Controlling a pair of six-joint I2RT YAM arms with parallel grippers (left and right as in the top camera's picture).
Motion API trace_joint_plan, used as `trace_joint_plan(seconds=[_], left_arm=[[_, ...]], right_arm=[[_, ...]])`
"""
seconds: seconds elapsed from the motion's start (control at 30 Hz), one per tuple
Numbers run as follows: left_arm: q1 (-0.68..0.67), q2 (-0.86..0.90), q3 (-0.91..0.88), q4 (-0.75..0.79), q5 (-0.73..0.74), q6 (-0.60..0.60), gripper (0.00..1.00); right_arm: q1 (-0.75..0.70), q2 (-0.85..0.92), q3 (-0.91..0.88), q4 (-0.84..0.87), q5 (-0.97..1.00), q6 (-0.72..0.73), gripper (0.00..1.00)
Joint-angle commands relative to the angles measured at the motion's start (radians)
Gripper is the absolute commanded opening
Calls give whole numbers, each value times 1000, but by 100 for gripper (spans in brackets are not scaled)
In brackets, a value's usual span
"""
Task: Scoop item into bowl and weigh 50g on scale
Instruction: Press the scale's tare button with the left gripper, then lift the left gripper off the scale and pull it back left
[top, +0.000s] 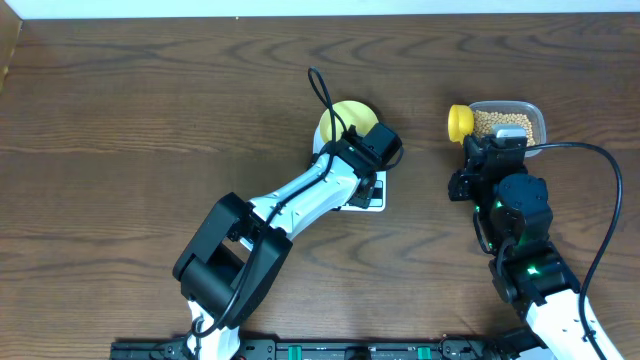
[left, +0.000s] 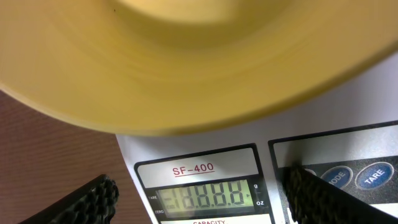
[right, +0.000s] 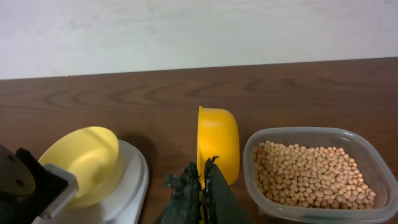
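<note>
Scooping is about to start: the bowl (right: 84, 155) sits on the scale (left: 205, 143), and I see no beans (right: 311, 174) in it.
My right gripper (right: 200, 171) is pressed together on the yellow scoop (right: 217, 140) beside the clear tub (right: 311, 132); next I must dip it there. My left gripper (left: 200, 180) hangs spread over the scale's front.

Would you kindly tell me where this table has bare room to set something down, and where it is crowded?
Free: the wide bare wood of the table left of the scale and left arm, and the strip behind the bowl and tub. Crowded: the narrow gap between scale and tub, partly taken by the scoop and right claw.
</note>
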Motion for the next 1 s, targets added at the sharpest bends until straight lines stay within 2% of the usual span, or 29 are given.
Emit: trace_joint_plan(seconds=[0.0,0.23,0.7,0.97], left_arm=[[-2,50,-6,-1,-9,10,89],[-2,21,-6,-13,-10,10,89],[-2,-147,-6,-31,-9,10,89],[-2,-155,-6,-90,-8,9,89]], right_arm=[[-1,1,16,3,-3,-14,1],[-1,1,16,3,-3,-14,1],[-1,1,16,2,-3,-14,1],[-1,1,16,2,-2,-14,1]])
